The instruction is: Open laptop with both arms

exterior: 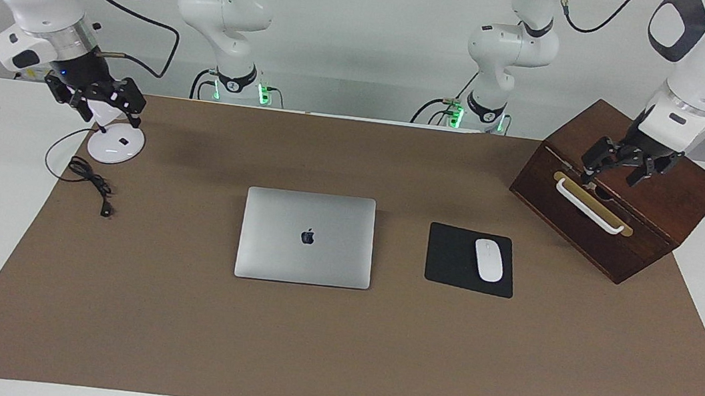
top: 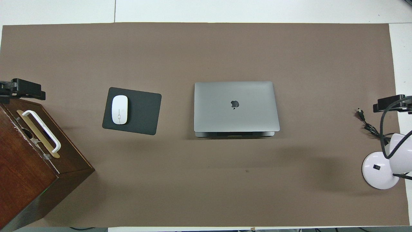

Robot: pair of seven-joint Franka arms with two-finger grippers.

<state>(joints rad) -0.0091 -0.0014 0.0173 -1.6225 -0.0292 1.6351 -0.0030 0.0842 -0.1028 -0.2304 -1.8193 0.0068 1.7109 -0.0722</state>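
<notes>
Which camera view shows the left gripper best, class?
The facing view: the whole left gripper shows there, raised over the wooden box, with its wrist and arm above. The overhead view catches only its dark tip at the picture's edge, over the box's top.

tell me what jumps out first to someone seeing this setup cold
The closed silver laptop lies flat in the middle of the brown mat, with a white mouse on a black mouse pad beside it, toward the left arm's end. There a tilted dark wooden box has the left gripper over it, while the right gripper hangs over a white lamp base at the right arm's end.
</notes>
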